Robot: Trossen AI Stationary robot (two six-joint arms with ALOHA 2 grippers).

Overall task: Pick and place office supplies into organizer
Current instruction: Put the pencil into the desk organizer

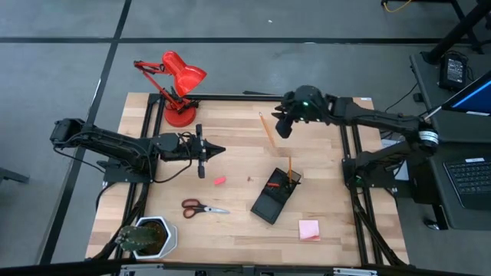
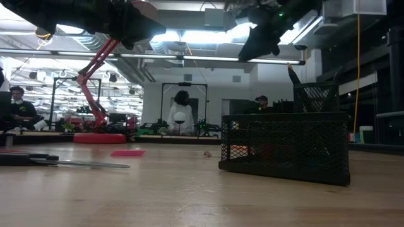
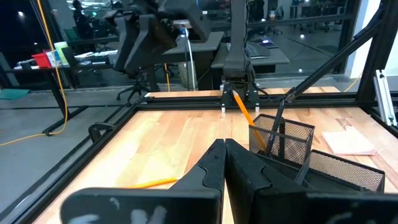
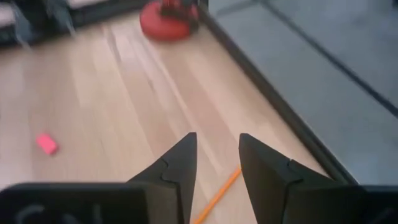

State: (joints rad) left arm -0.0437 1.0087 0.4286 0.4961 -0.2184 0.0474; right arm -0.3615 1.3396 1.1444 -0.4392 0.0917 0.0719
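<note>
The black mesh organizer (image 1: 273, 199) stands right of the table's middle. An orange pencil (image 3: 244, 112) and a black pen (image 3: 278, 127) lean in it. A second pencil (image 1: 267, 130) lies flat on the wood at the far side. My right gripper (image 1: 282, 126) hovers open above that pencil (image 4: 217, 194), tipped downward, with nothing between its fingers. My left gripper (image 1: 219, 149) waits shut and level at the left middle. On the table lie a pink eraser (image 1: 219, 181), red-handled scissors (image 1: 201, 207) and a pink sticky-note pad (image 1: 309, 229).
A red desk lamp (image 1: 176, 84) stands at the far left corner. A potted plant (image 1: 149, 238) sits at the near left corner. Black frame rails (image 1: 349, 153) run along the table's sides. A small brownish bit lies between the organizer and the eraser.
</note>
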